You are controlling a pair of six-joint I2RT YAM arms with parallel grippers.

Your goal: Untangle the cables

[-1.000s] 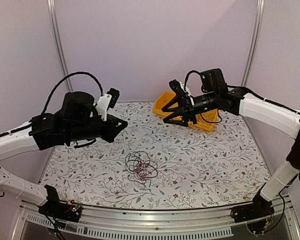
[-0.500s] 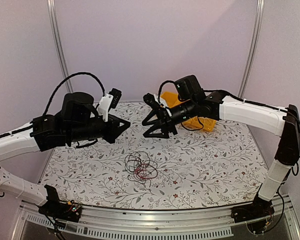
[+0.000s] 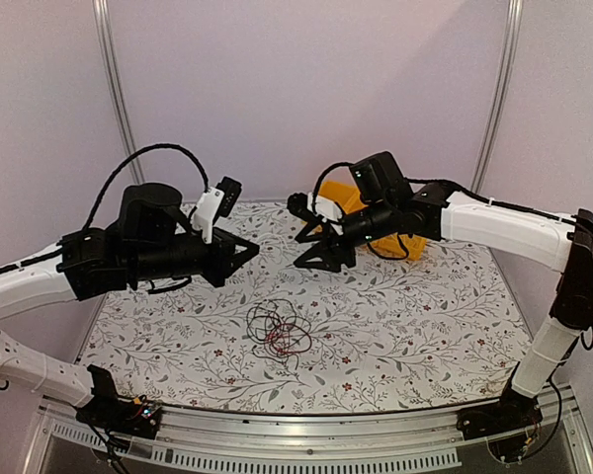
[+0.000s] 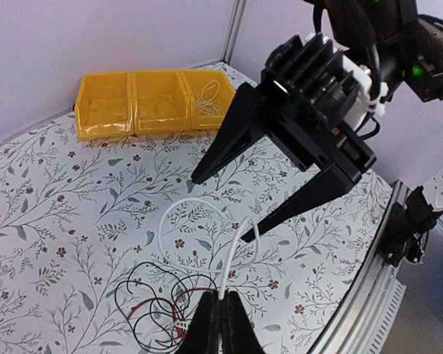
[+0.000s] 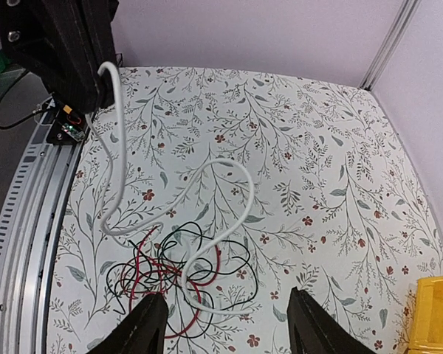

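At the table's [image 3: 425,296] near centre, the cables [image 3: 277,332] lie knotted. Left tool [image 4: 223,304] seemingly pinches the white cable [image 5: 121,125]; right tool [image 5: 229,324] hangs spread above. Risk: a hard pull tightens the knot.

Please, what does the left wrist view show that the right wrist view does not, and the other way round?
Only the left wrist view shows the right gripper from outside, its jaws part open, and the whole yellow bin with its three compartments. Only the right wrist view shows the left gripper from outside. Both show the white cable, which hangs clear of the tangle of black and red cables from the left gripper, shut on it.
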